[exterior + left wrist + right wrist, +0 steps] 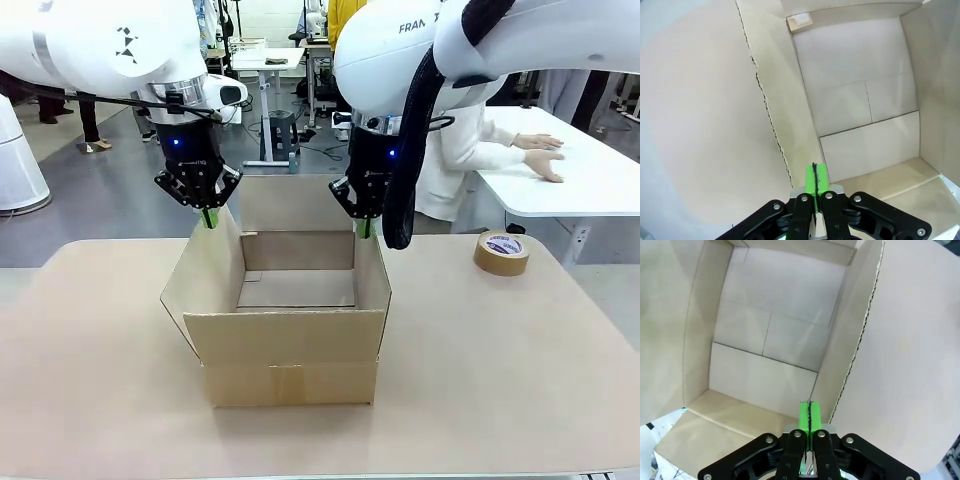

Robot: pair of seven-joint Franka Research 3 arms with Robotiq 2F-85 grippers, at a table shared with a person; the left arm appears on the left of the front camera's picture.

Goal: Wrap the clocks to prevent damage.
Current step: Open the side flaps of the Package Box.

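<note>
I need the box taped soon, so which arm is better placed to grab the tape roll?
Right. The tape roll lies on the box's right side, nearer the right end effector; the left end effector is across the box.

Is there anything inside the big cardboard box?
Empty. The cardboard box stands open with its flaps up, and the front and both wrist views show its bare floor with nothing lying on it.

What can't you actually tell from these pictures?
Near part of the box floor: front view, hidden by its front wall.
Print on the tape roll: front view, too small.
The person: front view, mostly behind the right arm.
Whether the left tool and right tool pinch the flaps: wrist views, pads cover the contact.
</note>
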